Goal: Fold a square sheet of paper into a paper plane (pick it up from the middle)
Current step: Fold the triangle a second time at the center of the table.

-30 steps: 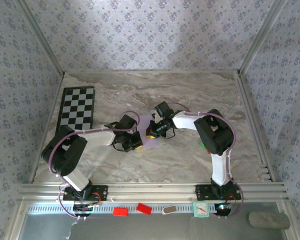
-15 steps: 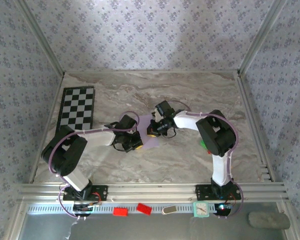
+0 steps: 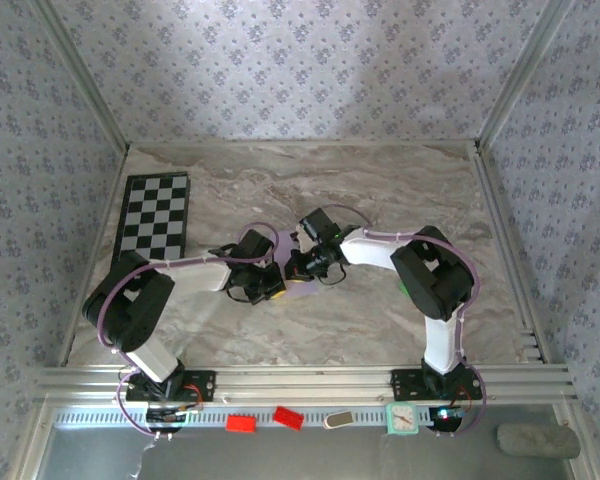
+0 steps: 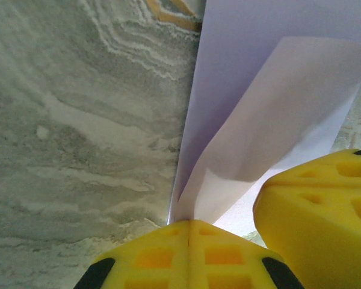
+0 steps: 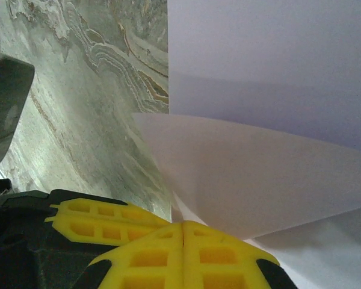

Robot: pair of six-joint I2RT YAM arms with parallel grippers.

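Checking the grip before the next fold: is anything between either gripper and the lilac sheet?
Nothing visible does. The left gripper and the right gripper are each shut directly on the square sheet of paper, pinching its folded flap.

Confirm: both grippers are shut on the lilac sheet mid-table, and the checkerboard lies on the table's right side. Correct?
Not quite. The checkerboard lies on the left side of the table, as the top external view shows. The rest holds: the left gripper and the right gripper are both shut on the square sheet of paper mid-table.
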